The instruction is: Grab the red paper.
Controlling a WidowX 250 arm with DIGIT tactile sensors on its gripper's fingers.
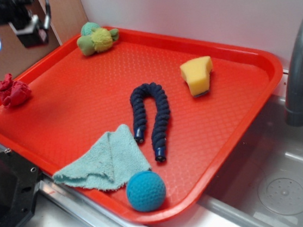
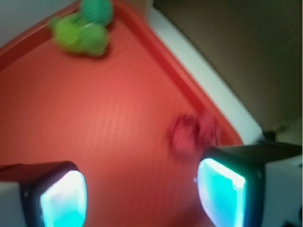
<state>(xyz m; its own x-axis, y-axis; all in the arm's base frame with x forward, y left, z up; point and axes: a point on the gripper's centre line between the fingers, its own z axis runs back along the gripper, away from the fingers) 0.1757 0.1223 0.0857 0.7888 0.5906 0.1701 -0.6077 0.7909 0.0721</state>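
Orange-red plastic tray (image 1: pixel 241 130) fills the scene, carrying everything. High above its far-left corner hangs the gripper (image 2: pixel 142 198), jaws spread wide, holding nothing. Smallest is the red paper (image 1: pixel 13 91), a crumpled wad at the tray's left rim. I judge this the approach step; next, shift toward the wad, descend, then close.

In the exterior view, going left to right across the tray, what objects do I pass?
red paper → green plush toy → navy rope → yellow sponge. The teal cloth and blue ball overlap others' span, so they are left out.
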